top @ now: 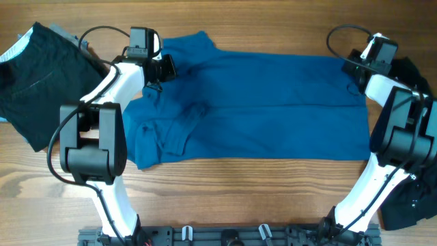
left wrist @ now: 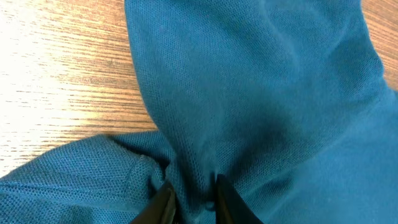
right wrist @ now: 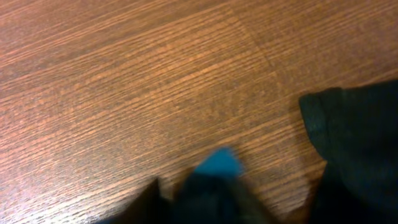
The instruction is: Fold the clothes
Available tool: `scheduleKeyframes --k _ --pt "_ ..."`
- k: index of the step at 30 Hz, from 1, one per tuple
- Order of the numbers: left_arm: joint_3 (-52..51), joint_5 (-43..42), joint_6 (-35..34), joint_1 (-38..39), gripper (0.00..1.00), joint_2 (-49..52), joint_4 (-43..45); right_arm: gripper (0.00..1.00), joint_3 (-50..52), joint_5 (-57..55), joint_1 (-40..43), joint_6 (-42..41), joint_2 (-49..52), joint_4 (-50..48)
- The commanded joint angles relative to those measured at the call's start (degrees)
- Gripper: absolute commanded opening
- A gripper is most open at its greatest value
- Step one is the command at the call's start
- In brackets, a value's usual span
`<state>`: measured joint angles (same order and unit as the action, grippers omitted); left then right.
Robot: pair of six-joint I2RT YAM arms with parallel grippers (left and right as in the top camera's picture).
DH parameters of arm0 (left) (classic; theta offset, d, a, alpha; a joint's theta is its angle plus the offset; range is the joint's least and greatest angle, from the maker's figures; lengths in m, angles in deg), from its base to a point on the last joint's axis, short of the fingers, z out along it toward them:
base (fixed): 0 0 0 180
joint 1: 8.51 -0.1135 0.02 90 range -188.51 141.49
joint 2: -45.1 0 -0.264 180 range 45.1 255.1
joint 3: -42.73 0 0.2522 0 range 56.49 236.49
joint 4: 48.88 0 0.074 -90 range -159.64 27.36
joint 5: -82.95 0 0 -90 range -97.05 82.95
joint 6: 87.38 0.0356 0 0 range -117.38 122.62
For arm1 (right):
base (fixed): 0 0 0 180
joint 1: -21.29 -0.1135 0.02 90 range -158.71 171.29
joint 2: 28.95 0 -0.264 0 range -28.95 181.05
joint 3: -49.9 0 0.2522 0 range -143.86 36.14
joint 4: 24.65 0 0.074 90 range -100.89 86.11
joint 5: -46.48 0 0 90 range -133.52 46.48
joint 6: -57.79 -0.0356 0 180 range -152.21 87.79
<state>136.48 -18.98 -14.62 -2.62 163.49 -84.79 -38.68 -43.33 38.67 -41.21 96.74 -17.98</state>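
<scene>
A: Status on the claws?
B: My left claw (left wrist: 194, 198) is part open around a bunched fold of the blue shirt (top: 273, 102), at its upper-left corner in the overhead view. Cloth lies between both fingers.
A: Right one?
B: My right claw (top: 354, 71) sits at the shirt's upper-right edge. The wrist view is blurred, with a scrap of blue by the fingers. Can't tell if it's gripping or open.
A: Shirt layout?
B: Spread across the middle of the tabletop (top: 225, 191), wrinkled at the left end. One black garment (top: 34, 75) with a pale edge band upper left, second black garment (top: 412, 68) far right.
</scene>
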Motion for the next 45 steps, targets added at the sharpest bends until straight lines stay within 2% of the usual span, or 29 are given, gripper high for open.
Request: scheduleKeyframes --k 1,7,11,13,17,18,20,21,26,29,30,32,33,34,40,42,45 --pt "-0.2 -0.6 -0.1 0.0 0.20 -0.9 1.9 0.04 -0.3 1.0 -0.3 -3.1 1.8 0.3" --pt "-0.2 -0.6 -0.1 -0.2 0.29 -0.9 14.0 0.04 -0.3 1.8 -0.3 -3.0 -2.4 4.8" --pt "-0.2 0.0 0.0 -0.2 0.30 -0.9 13.4 0.04 -0.3 1.8 -0.3 -3.0 -5.3 7.2" --pt "-0.2 2.8 -0.1 -0.2 0.42 -0.8 12.1 0.04 -0.3 1.8 -0.3 -3.0 -5.3 9.0" --pt "-0.2 5.0 -0.1 -0.2 0.46 0.0 10.9 0.04 -0.3 1.8 -0.3 -3.0 -5.3 9.4" --pt "-0.2 5.0 -0.1 -0.2 0.43 0.0 12.4 0.04 -0.3 1.8 -0.3 -3.0 -5.3 9.9" --pt "-0.2 5.0 -0.1 -0.2 0.26 0.2 14.9 0.04 -0.3 1.8 -0.3 -2.9 -5.3 11.1" --pt "-0.2 5.0 -0.1 -0.2 0.21 0.5 15.6 0.04 -0.3 1.8 -0.3 -2.8 -5.3 11.3" --pt "-0.2 4.9 -0.1 -0.1 0.38 2.4 13.6 0.04 -0.3 1.8 -0.3 -2.8 -5.3 11.9" --pt "-0.2 3.0 -0.1 -0.1 0.42 2.4 14.0 0.04 -0.3 1.8 -0.3 -2.8 -5.3 12.0" --pt "-0.2 2.9 -0.1 -0.1 0.40 2.4 13.8 0.04 -0.3 1.8 -0.3 -2.8 -5.3 12.0" --pt "-0.2 3.0 -0.1 -0.1 0.29 2.4 12.7 0.04 -0.3 1.8 -0.3 -2.8 -5.3 12.1" --pt "-0.2 3.0 -0.1 -0.1 0.12 2.4 12.8 0.04 -0.3 1.8 -0.3 -2.8 -5.3 12.3" --pt "-0.2 3.0 -0.1 -0.1 0.04 2.4 13.4 0.04 -0.3 1.8 -0.3 -2.8 -5.3 12.5" --pt "-0.1 3.0 -1.7 -0.9 0.04 -1.9 13.8 0.04 -0.3 2.0 -0.3 -3.0 -9.3 17.3" --pt "-0.1 3.0 -5.4 -1.4 0.04 -4.4 9.9 0.04 -0.3 2.0 -0.3 -3.2 -12.9 20.8" --pt "-0.1 2.8 -5.9 -1.7 0.04 -8.3 1.3 0.04 -0.3 2.0 -0.3 -3.2 -20.0 30.7"
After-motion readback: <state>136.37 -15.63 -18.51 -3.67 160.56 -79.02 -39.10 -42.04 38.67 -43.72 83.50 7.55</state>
